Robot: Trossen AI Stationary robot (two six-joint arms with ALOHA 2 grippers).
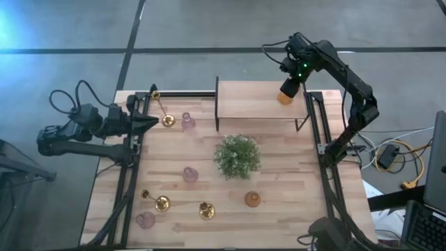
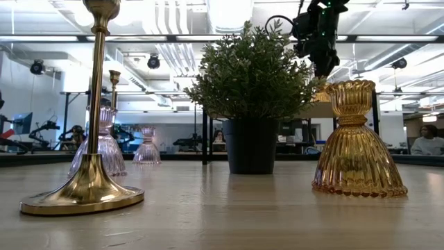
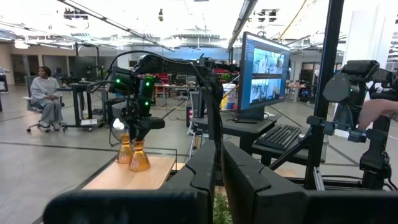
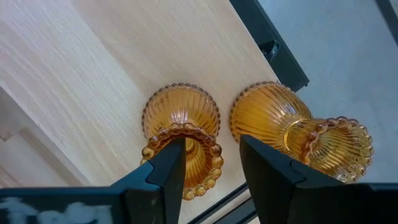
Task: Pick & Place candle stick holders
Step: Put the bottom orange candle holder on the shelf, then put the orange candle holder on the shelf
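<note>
Right gripper (image 4: pixel 211 168) is straddling an amber holder (image 4: pixel 183 134) on the shelf (image 1: pixel 251 97), fingers apart, apparently releasing it beside its twin (image 4: pixel 292 127).

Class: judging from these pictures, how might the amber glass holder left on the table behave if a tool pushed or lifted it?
The amber glass holder looks ribbed and glossy, so probably slippery and breakable. Its broad bell base suggests it would slide rather than tip. Its narrower neck seems the likeliest place to grip.

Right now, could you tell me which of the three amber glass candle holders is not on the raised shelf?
The ribbed amber glass candle holder standing alone on the tabletop, in front of the bushy green plant; the other two stand together on the wooden shelf under the right claw.
</note>
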